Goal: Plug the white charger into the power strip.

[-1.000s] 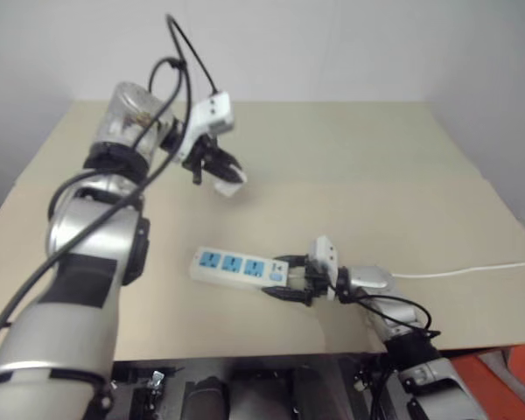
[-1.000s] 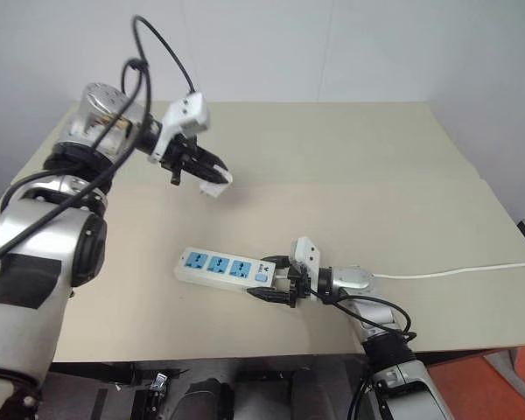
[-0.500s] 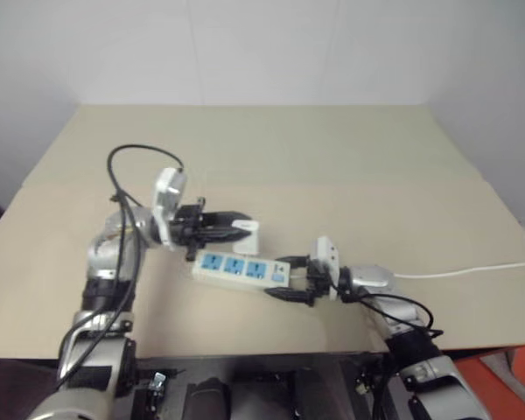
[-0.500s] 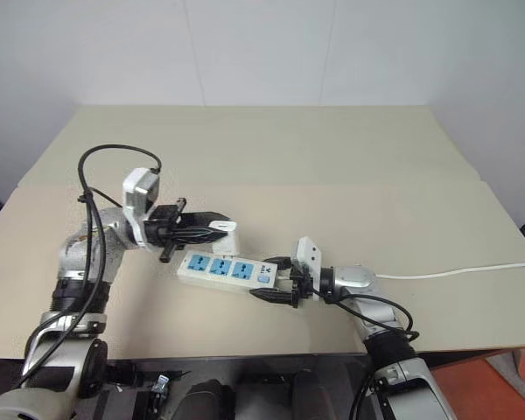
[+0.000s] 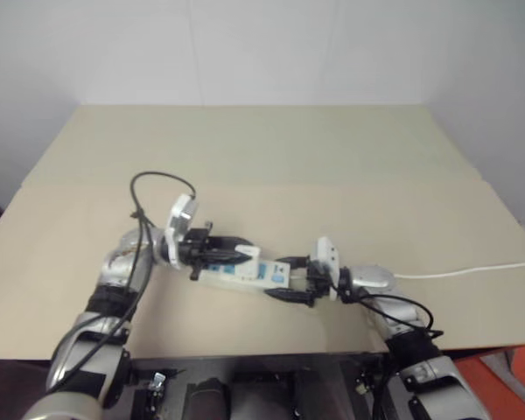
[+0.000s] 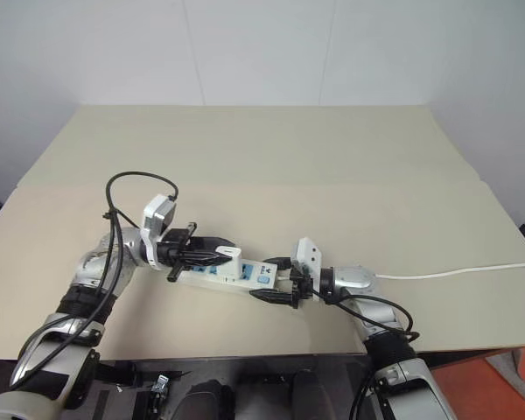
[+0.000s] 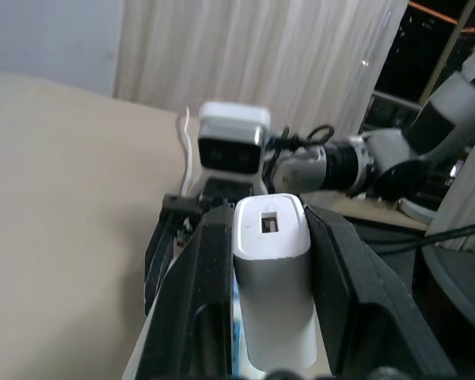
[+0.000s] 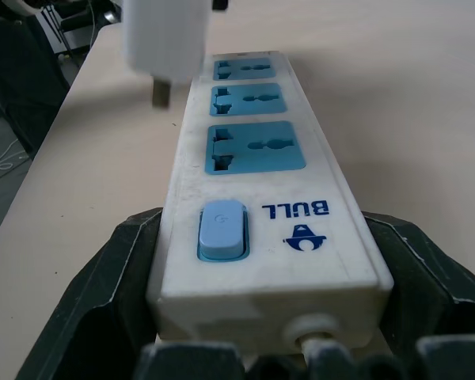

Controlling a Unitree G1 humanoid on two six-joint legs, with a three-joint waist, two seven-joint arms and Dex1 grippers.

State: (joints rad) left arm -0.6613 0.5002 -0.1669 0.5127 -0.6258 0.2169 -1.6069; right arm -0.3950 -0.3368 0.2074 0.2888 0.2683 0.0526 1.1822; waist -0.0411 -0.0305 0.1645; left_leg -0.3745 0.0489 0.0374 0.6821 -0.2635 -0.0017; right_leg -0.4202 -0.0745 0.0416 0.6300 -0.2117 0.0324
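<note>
Two claws work one beige table [image 5: 350,166] before a white wall: left claw [image 5: 236,252] clamps the white charger [image 7: 273,285] above the power strip [image 8: 257,190], whose switch end the spread right claw [image 5: 290,278] grips; its cord [image 5: 472,269] trails right.

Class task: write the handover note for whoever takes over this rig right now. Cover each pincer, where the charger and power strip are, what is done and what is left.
Left pincer: shut on the white charger, held just above the power strip, prongs down, not yet in a socket.
Right pincer: fingers either side of the strip's switch end, steadying it on the table; the cord runs off to the right.
Done: charger picked up and brought over the strip.
Left: line the prongs up with a blue socket, press in, release both pincers.
</note>
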